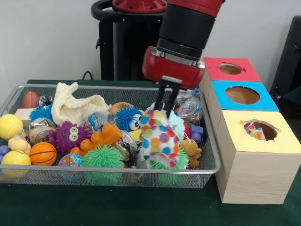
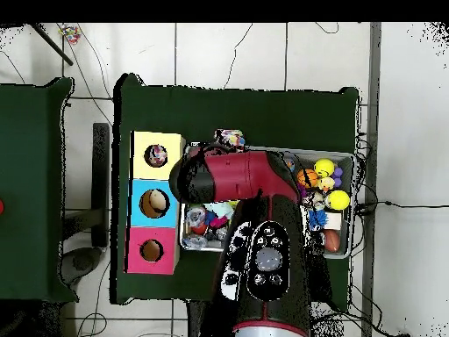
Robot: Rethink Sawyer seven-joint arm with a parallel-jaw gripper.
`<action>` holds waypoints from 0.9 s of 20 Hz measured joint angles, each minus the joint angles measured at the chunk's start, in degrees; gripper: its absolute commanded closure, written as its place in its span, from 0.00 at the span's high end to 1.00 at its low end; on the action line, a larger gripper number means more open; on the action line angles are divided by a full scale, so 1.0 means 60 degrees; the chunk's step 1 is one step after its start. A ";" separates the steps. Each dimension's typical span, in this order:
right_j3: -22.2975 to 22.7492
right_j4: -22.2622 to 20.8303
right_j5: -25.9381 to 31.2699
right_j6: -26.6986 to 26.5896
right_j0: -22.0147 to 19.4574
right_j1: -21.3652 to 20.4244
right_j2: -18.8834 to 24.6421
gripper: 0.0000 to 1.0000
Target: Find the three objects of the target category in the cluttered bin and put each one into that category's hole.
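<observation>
Polka-dot cloth bunch [image 1: 159, 136] is hanging from my gripper [image 1: 162, 109], whose fingers are pinching its top, just above the toys at the wire basket [image 1: 207, 170] right end. I'm seeing another dotted bunch [image 1: 255, 131] sitting inside the yellow box's hole [image 1: 269, 126].

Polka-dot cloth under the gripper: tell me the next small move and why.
Probably lift straight up. The gripper appears shut on the top of the polka-dot cloth, which still hangs among the toys in the wire basket. Once it clears the rim, it can be carried over to the yellow box's hole, where dotted cloth already shows.
</observation>
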 measured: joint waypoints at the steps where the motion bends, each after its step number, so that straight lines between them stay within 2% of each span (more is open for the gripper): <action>1: 0.0003 -0.0090 -0.0063 0.0000 0.0058 0.0008 -0.0110 0.00; 6: 0.0030 -0.0427 -0.0274 0.0000 0.0475 0.0007 -0.0674 0.00; 13: 0.0568 -0.0184 -0.0229 0.0000 0.0181 -0.0528 -0.0412 0.00; 18: 0.0647 -0.0188 0.0065 0.0000 0.0105 -0.0783 -0.0411 0.00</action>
